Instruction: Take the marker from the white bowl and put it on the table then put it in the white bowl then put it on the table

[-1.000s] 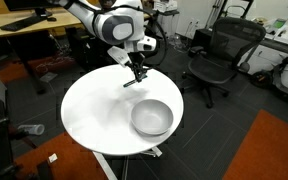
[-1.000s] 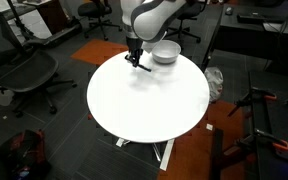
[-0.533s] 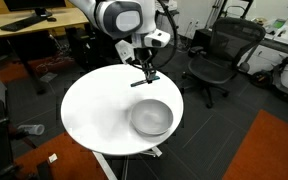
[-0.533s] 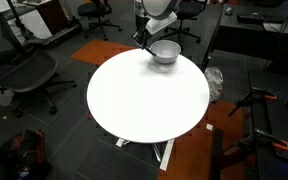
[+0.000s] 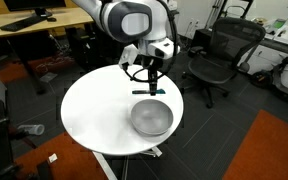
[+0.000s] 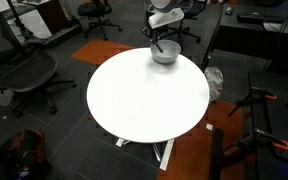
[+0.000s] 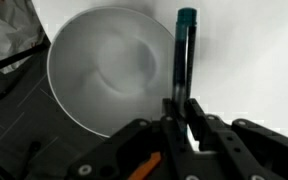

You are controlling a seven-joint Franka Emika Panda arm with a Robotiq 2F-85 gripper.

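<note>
My gripper point(image 5: 151, 88) point(image 7: 180, 108) is shut on the marker point(image 7: 184, 55), a slim dark stick with a teal end that pokes out ahead of the jaws. It hangs in the air over the far rim of the white bowl point(image 5: 151, 118) point(image 6: 165, 52) point(image 7: 109, 70). The bowl is empty and sits near the edge of the round white table point(image 5: 94, 110) point(image 6: 144, 100). In the wrist view the marker lies along the bowl's right rim. In one exterior view the marker point(image 5: 147, 92) shows only as a thin dark line under the gripper point(image 6: 156, 38).
Black office chairs point(image 5: 219, 55) point(image 6: 24, 75) stand around the table. A wood desk point(image 5: 29, 25) with a monitor is at the back. An orange carpet patch point(image 5: 269, 150) lies beside the table's base. The bowl is close to the table's edge.
The gripper has carried the marker across the table from its far side to above the bowl's rim. It has stayed shut on the marker throughout.
</note>
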